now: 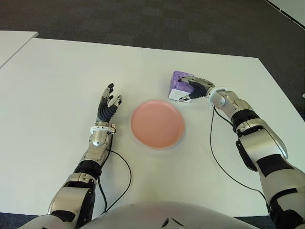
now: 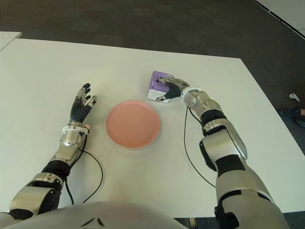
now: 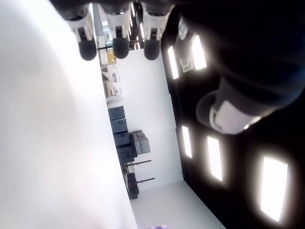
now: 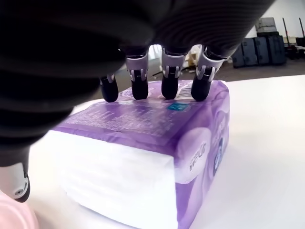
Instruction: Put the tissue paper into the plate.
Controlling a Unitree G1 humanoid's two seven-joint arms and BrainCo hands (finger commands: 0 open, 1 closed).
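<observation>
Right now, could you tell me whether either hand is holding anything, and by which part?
The right hand grips the tissue pack, four fingers over its top, thumb at its lower edge. The left hand holds nothing.

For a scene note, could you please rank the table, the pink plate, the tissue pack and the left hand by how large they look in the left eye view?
1. Table, by far the largest.
2. Pink plate.
3. Left hand and tissue pack, under the right hand: too alike to rank, as that hand hides part of the pack.

Office/lab w/ white table (image 1: 57,86), dark carpet floor (image 1: 143,19), ceiling light panels (image 3: 214,157).
</observation>
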